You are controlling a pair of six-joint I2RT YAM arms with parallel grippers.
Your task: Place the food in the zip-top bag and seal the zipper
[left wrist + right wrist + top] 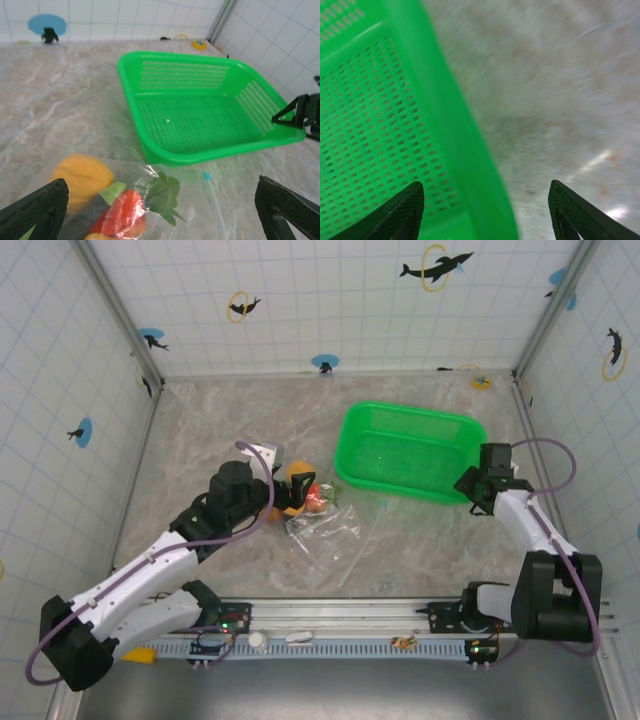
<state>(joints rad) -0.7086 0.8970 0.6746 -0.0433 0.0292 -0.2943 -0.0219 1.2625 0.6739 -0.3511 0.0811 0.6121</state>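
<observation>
We see left gripper [160,215] spread wide above the zip-top bag [325,527], mid-table, some food [305,495] under its plastic. Right gripper [485,215] also open, straddling the green basket [410,450] rim nearest table's right edge.

I see the clear, crinkled zip-top bag [328,532] lying flat on the marble tabletop [200,430]. A red strawberry [122,212] sits under its film, with an orange citrus [82,177] just beside it. The pale zipper [213,199] lies straight; I can't tell whether it's sealed.
</observation>
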